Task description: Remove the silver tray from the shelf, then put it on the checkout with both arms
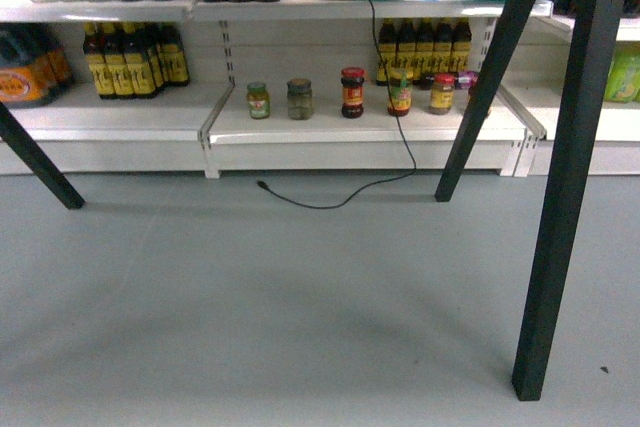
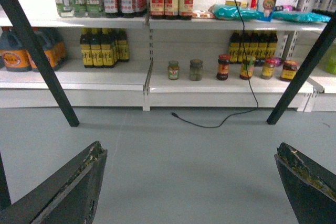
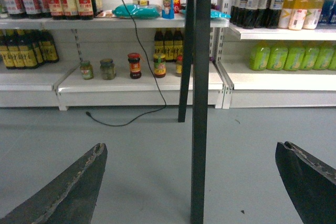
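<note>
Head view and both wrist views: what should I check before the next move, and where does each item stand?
1. Silver tray in sight: not ok, no view shows it.
2. Left gripper open, empty: ok.
3. Right gripper open, empty: ok.
4. Way to the shelf free: not ok, black legs stand in front.
5. Floor free: not ok, black cable lies ahead.
6. Checkout in sight: not ok.

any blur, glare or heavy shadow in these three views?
Head: even light, slightly soft focus, faint shadows on the grey floor under the black frame legs. Left wrist: shelf labels fairly sharp, left gripper with jaws wide apart, near and dark at the bottom edge. Right wrist: the same, right gripper dark, green bottles bright but not blown out. No strong glare.
</note>
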Robot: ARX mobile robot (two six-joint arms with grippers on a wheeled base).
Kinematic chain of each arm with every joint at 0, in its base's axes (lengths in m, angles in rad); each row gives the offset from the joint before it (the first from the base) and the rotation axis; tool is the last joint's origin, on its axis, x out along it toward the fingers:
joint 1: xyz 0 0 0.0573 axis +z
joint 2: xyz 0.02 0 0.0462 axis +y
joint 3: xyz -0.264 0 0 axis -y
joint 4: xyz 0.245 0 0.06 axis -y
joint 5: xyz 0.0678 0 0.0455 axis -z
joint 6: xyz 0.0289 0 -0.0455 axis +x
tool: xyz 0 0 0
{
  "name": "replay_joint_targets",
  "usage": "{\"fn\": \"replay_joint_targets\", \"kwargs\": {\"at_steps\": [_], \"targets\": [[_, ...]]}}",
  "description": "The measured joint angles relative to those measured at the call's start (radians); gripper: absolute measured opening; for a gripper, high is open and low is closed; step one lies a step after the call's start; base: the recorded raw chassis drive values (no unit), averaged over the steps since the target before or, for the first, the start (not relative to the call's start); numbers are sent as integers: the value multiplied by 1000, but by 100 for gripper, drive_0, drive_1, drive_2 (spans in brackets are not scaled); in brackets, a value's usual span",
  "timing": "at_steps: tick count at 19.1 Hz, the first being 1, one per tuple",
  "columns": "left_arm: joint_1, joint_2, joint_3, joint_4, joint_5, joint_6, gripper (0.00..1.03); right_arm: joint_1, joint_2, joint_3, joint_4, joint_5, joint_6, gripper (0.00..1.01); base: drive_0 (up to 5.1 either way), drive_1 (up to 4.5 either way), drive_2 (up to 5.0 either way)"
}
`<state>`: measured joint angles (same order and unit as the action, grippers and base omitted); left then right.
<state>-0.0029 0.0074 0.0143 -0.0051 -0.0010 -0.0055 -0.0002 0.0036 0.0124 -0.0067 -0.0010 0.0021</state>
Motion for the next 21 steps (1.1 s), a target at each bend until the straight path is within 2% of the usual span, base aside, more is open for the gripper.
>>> {"fn": "replay_joint_targets", "kwargs": {"at_steps": [21], "targets": [[0,0,0,-1,1,5,98,0,0,0,1,1,0,98,0,0,0]]}}
